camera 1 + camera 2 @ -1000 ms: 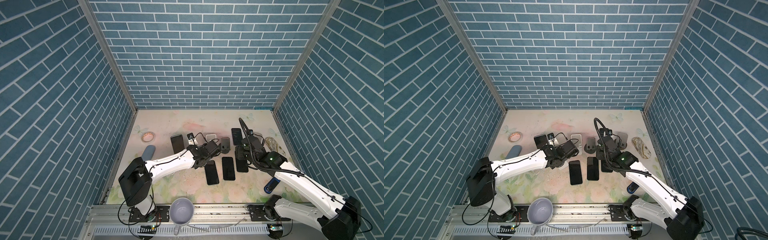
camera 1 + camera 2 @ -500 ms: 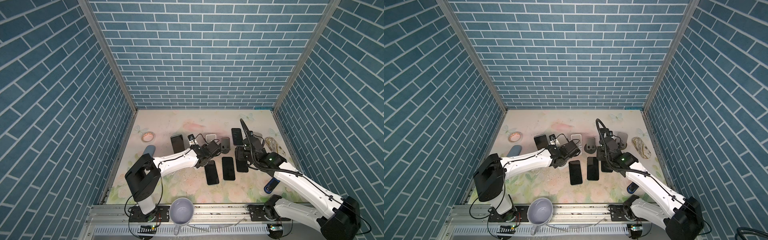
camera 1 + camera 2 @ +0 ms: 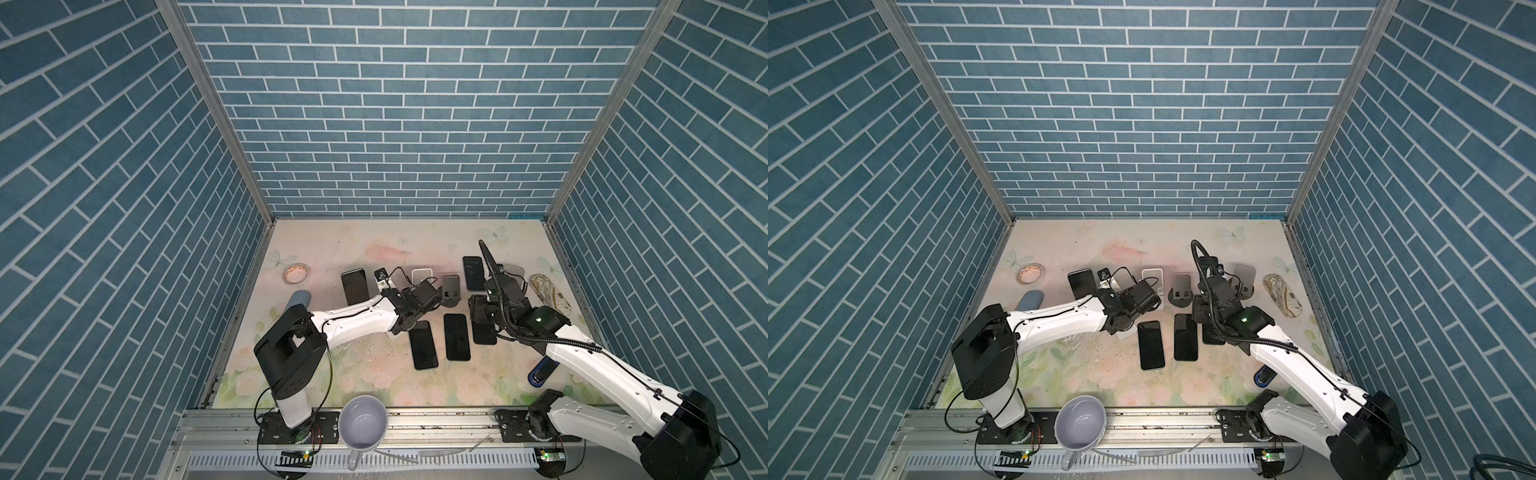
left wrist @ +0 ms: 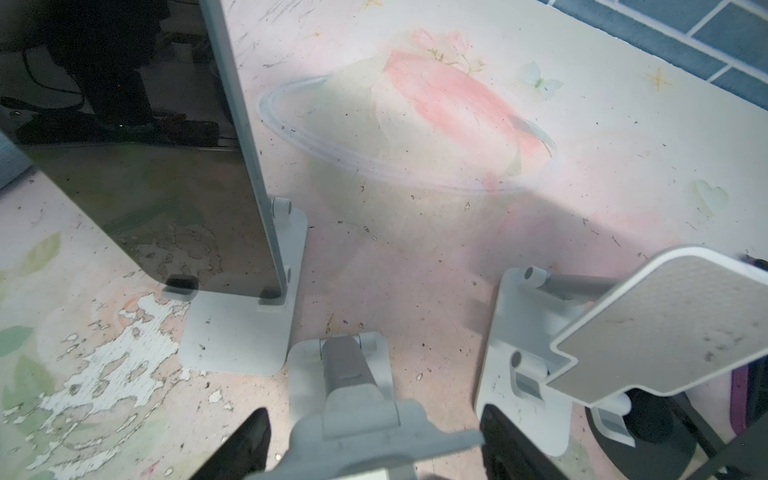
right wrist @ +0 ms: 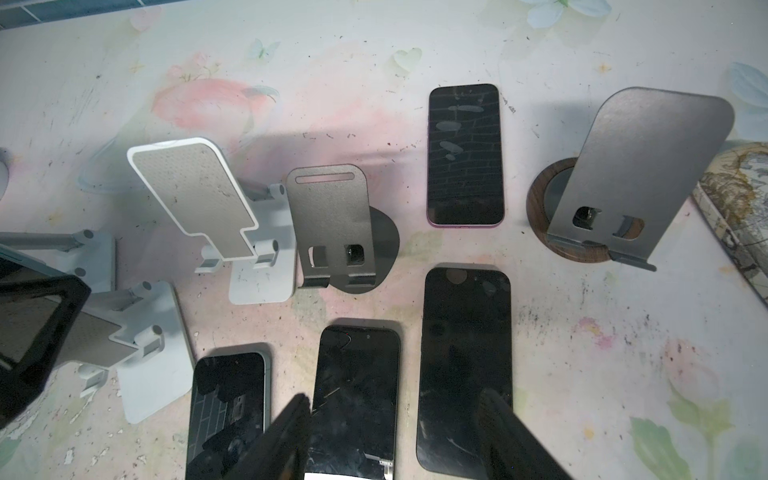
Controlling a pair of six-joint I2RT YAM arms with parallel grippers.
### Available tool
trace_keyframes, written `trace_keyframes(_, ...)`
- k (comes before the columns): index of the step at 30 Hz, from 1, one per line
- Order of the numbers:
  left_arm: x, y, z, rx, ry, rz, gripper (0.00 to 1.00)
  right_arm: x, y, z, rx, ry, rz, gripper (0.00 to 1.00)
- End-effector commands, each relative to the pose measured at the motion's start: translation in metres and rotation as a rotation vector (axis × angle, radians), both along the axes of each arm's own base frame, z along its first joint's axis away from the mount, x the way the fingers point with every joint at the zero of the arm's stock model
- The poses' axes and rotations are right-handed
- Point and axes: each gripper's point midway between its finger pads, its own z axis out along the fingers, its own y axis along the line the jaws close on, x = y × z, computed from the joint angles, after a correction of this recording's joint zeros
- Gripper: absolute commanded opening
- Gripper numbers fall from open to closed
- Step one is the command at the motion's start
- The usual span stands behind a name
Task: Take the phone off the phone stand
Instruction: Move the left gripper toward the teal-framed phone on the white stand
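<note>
A dark phone (image 3: 355, 286) (image 3: 1081, 281) leans upright on a pale grey phone stand (image 4: 237, 336) at the left of the row; its glass (image 4: 145, 178) fills one side of the left wrist view. My left gripper (image 4: 374, 428) (image 3: 424, 295) is to the phone's right, apart from it. Its jaws stand either side of an empty grey stand's plate (image 4: 361, 411). One finger (image 4: 498, 436) touches the plate's edge and a thin gap shows at the other. My right gripper (image 5: 395, 419) (image 3: 480, 313) hovers open above flat-lying phones (image 5: 357, 386).
Empty stands stand in the row: a white one (image 5: 195, 195), a dark one (image 5: 332, 216) and one on a wooden base (image 5: 640, 166). Several phones (image 3: 457, 336) lie flat in front. A mug (image 3: 362, 428), a tape roll (image 3: 296, 272) and a patterned case (image 3: 548, 291) sit around.
My left gripper's jaws have closed in from wide open around the empty stand's plate, and that arm's rear links have swung right. The right arm has barely moved.
</note>
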Motion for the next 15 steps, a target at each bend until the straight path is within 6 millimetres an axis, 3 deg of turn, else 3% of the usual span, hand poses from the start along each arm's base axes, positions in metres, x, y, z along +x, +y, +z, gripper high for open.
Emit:
trace_keyframes(1, -0.001, 0.009, -0.009, 0.044, 0.008, 0.014, 0.77, -0.001, 0.001, -0.011, -0.020, 0.017, 0.025, 0.65)
trace_keyframes(10, -0.006, 0.016, -0.011, 0.053, 0.012, 0.018, 0.68, 0.000, 0.004, -0.016, -0.022, 0.029, 0.034, 0.65)
trace_keyframes(15, -0.007, 0.019, -0.008, 0.067, 0.010, 0.018, 0.58, 0.001, 0.005, -0.018, -0.021, 0.038, 0.038, 0.65)
